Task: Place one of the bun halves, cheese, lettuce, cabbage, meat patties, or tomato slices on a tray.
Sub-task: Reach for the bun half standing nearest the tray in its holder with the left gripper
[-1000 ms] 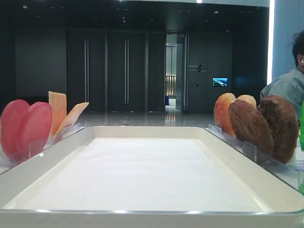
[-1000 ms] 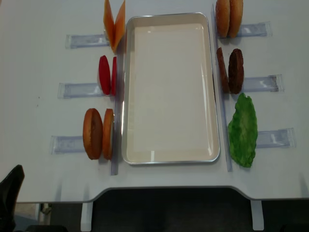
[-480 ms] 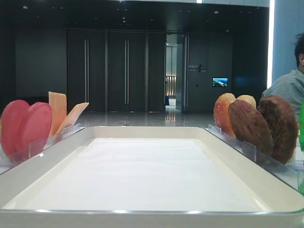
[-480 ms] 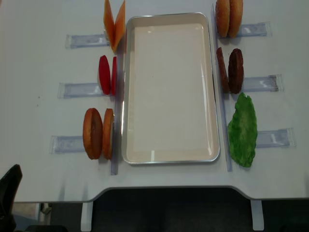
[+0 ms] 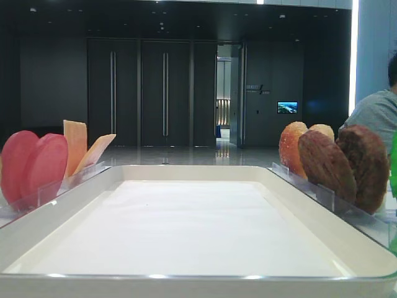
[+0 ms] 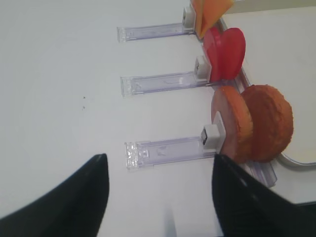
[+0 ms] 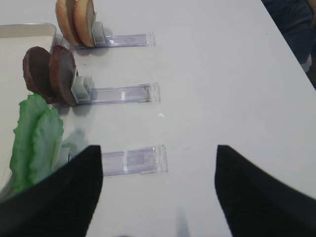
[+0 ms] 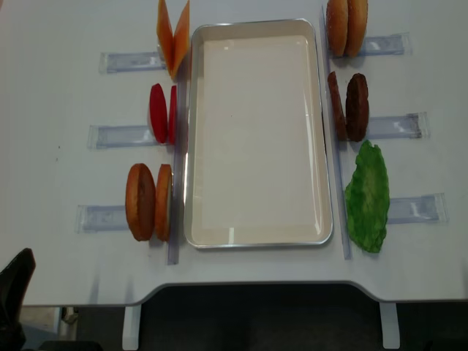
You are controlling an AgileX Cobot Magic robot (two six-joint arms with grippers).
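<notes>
The white tray (image 8: 256, 131) lies lengthwise in the middle with nothing on it. Left of it stand the cheese (image 8: 173, 36), the tomato slices (image 8: 162, 113) and two bun halves (image 8: 148, 202). On its right are two more bun halves (image 8: 346, 28), the meat patties (image 8: 349, 107) and green leaves (image 8: 368, 197); I cannot tell lettuce from cabbage. My left gripper (image 6: 160, 197) is open over bare table, short of the near buns (image 6: 252, 123). My right gripper (image 7: 158, 192) is open over bare table, right of the leaves (image 7: 34, 143).
Each food pair leans in a clear plastic rack (image 8: 110, 135) that runs outward from the tray. A dark part of the left arm (image 8: 14, 289) shows at the table's front left corner. A person (image 5: 375, 115) sits beyond the right side.
The dark arm part at the front left has moved slightly left. The person at the right has shifted further out of the low view. No food has moved.
</notes>
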